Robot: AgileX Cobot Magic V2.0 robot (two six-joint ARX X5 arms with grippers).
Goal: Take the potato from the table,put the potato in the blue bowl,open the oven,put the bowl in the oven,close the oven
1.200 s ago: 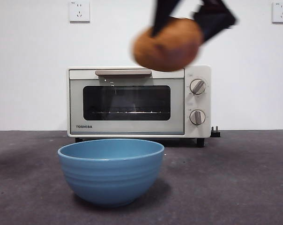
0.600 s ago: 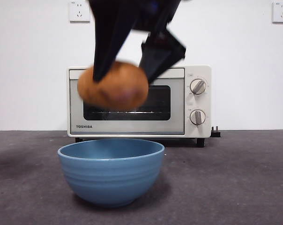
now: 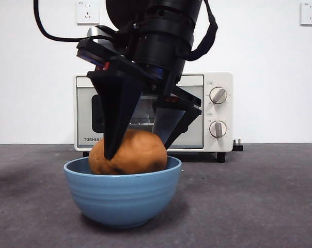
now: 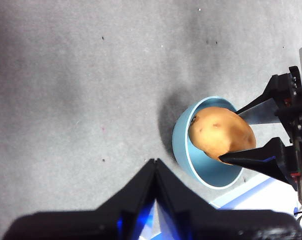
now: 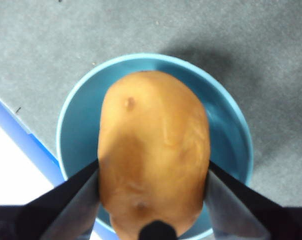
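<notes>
The orange-brown potato sits low inside the blue bowl, its top showing above the rim. My right gripper comes down from above and is shut on the potato, one jaw on each side. From the right wrist the potato fills most of the bowl. The left wrist view shows the bowl, the potato and the right gripper from a distance; my left gripper hangs shut over bare table. The cream oven stands behind, door closed, partly hidden by the arm.
Two wall sockets are high on the white wall. A black plug sits by the oven's right foot. Grey table stretches on both sides of the bowl. A blue strip marks the table's edge near the bowl.
The right gripper carried the potato from the upper right, leftward and down, and now has it lowered into the bowl. The bowl and oven have not moved.
</notes>
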